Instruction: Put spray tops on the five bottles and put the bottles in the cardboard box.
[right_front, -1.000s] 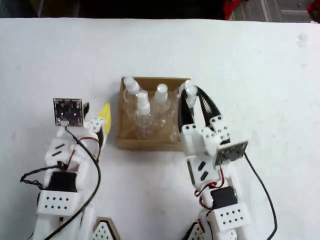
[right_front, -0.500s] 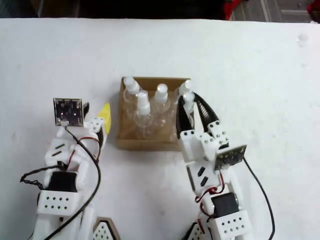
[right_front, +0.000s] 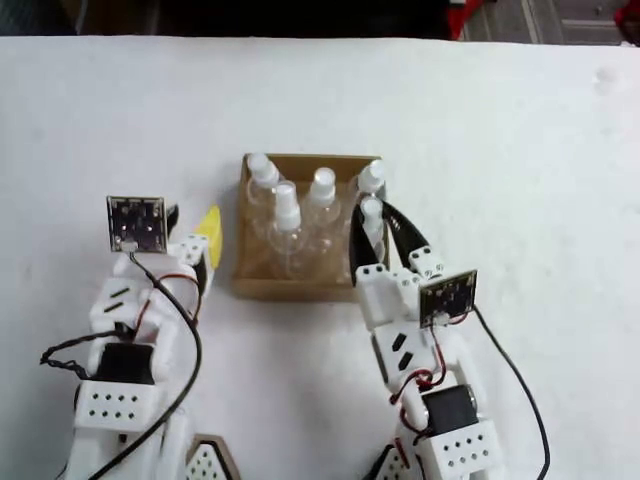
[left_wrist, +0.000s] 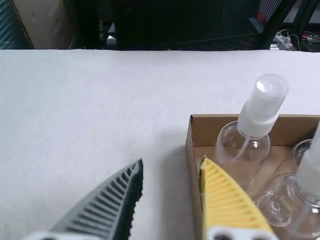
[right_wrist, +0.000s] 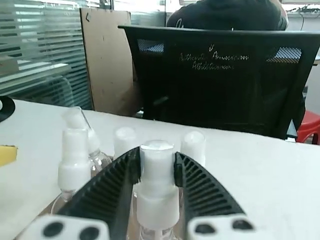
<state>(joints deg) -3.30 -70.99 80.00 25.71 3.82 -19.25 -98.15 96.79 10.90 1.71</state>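
Note:
The cardboard box (right_front: 250, 283) stands mid-table with clear bottles upright inside, each with a white spray top: one at the far left (right_front: 263, 172), one in the middle (right_front: 287, 206), one behind it (right_front: 322, 185), one at the far right (right_front: 371, 177). My right gripper (right_front: 372, 214) is shut on the spray top of a fifth bottle (right_wrist: 157, 172) at the box's right side, its black fingers (right_wrist: 202, 192) pressed on either side. My left gripper (left_wrist: 171, 165) is open just left of the box, the yellow finger (left_wrist: 225, 205) over the box's left wall (left_wrist: 192, 145).
White tabletop lies all around the box, with free room to the left, right and far side. Both arm bases stand at the near edge. A black chair (right_wrist: 225, 75) and a cardboard sheet (right_wrist: 107, 60) stand beyond the table's far edge.
The right gripper has drawn back toward the near side with the bottle in its grip, away from the far-right bottle. The left arm has not moved.

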